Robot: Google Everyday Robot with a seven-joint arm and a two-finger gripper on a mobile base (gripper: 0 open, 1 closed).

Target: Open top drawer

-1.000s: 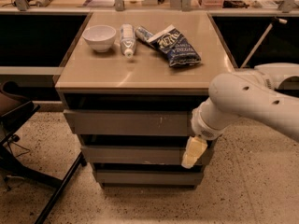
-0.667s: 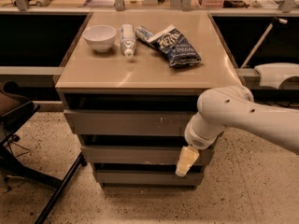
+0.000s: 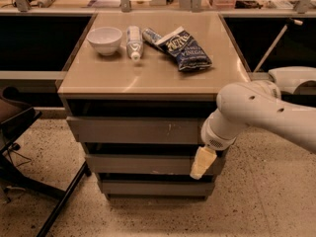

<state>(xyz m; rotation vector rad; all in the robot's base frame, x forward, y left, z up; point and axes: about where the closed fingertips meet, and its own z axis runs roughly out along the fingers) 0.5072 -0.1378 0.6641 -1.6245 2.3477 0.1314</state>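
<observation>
The top drawer (image 3: 133,130) is the widest grey front under the tan tabletop, with small white scratches (image 3: 170,128) right of centre. It looks nearly flush with the cabinet. My gripper (image 3: 202,163) is a cream piece hanging downward from the white arm (image 3: 247,110). It sits in front of the cabinet's right side, just below the top drawer's right end and over the middle drawer (image 3: 143,164). The arm's wrist covers the top drawer's right end.
On the tabletop (image 3: 148,75) stand a white bowl (image 3: 104,38), a lying bottle (image 3: 134,41) and a blue snack bag (image 3: 183,48). The bottom drawer (image 3: 153,187) sits lowest. Dark chair legs (image 3: 29,181) stand at the left on speckled floor.
The arm and gripper dipped left and down, then came back slightly right and up, ending about where they were a second ago. The drawers have not moved.
</observation>
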